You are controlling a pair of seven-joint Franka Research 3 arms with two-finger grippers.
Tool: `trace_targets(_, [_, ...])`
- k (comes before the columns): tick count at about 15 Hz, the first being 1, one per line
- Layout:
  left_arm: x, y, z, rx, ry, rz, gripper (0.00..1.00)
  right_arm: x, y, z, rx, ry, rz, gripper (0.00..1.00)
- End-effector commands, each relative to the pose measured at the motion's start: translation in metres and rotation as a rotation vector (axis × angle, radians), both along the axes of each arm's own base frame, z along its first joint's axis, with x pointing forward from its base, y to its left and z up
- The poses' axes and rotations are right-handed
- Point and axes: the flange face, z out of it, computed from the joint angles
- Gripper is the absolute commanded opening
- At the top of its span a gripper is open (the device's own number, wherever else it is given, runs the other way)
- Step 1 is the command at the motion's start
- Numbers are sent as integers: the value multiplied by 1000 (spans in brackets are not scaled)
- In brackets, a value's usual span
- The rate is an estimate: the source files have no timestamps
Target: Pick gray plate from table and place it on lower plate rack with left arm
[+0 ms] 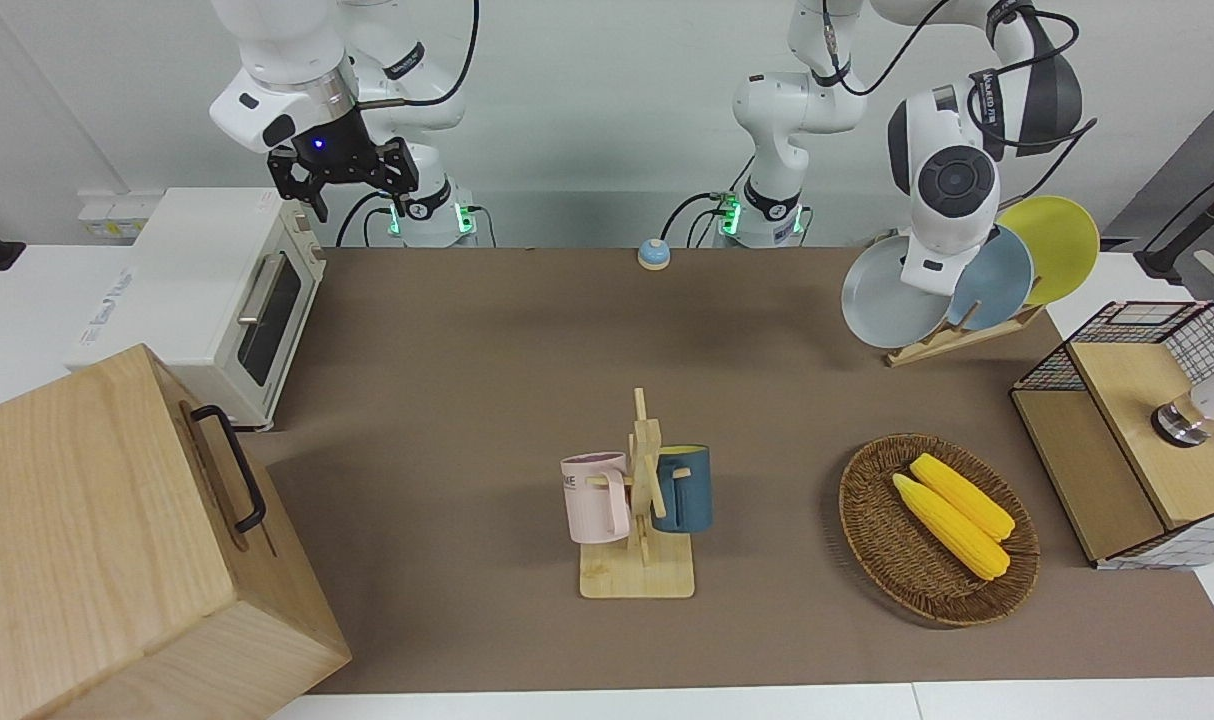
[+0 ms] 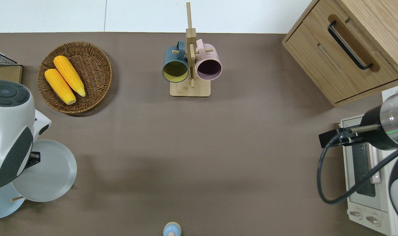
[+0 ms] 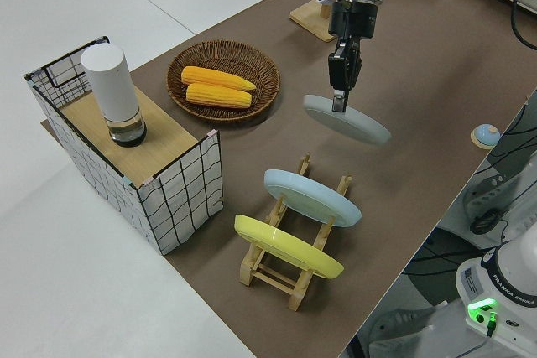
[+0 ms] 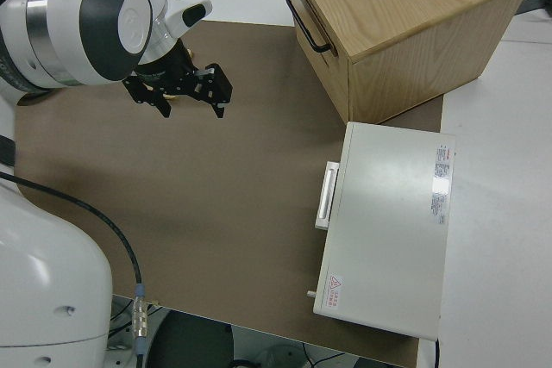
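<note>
The gray plate [image 1: 885, 300] hangs tilted in the air, gripped at its rim by my left gripper [image 3: 339, 105], which is shut on it. In the overhead view the gray plate [image 2: 49, 170] is over the low end of the plate rack [image 1: 929, 347] and hides most of it. In the left side view the plate [image 3: 352, 121] is clear of the rack [image 3: 294, 278], above its low-end pegs. A blue plate [image 3: 310, 197] and a yellow plate [image 3: 285, 245] stand in the rack's higher slots. My right gripper [image 4: 177, 99] is open and parked.
A wicker basket [image 1: 867, 525] with two corn cobs lies farther from the robots than the rack. A wire box [image 1: 1132, 440] with a white cylinder stands beside them. A mug stand [image 1: 642, 500], a toaster oven [image 1: 207, 290], a wooden cabinet [image 1: 97, 540] and a small bell [image 1: 653, 254] are also on the table.
</note>
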Motion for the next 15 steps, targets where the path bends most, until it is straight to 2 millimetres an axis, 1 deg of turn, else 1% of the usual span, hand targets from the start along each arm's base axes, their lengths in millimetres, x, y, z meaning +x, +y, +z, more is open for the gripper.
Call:
trace_targets(1, [-5,0,-1,171,40,8,0,-3,-4,4,2,5,-5,990])
trace_targets(3, [-13,6,-16,252,57,39,0,-3,-4,4,2,5,-5,990])
trace_targets(4, [-14,8,-32,317,54,55,0,-3,-4,4,2,5,-5,990])
trace_targets(6, [-15,5,-52,358,46,75,0,-3,-4,4,2,5,-5,990])
trace_targets(8, [-14,7,-65,373,40,80,0,-3,-4,4,2,5,-5,987])
trace_targets(9, [-14,6,-69,382,24,89,0,-3,-4,4,2,5,-5,990])
trace_targets(10, [-13,4,-76,388,12,102,0,-3,-4,4,2,5,-5,987])
trace_targets(11, [-13,2,-79,382,0,108,0,-3,-4,4,2,5,-5,990])
trace_targets(12, [-12,-1,-80,354,-8,108,113,-3,-4,4,2,5,-5,990])
trace_targets(13, [-11,-3,-82,315,-8,109,560,-3,-4,4,2,5,-5,990])
trace_targets(14, [-9,-6,-84,292,-19,107,757,-3,-3,4,2,5,-3,990])
trace_targets(15, [-7,-7,-82,282,-28,103,842,-3,-4,4,2,5,-5,987])
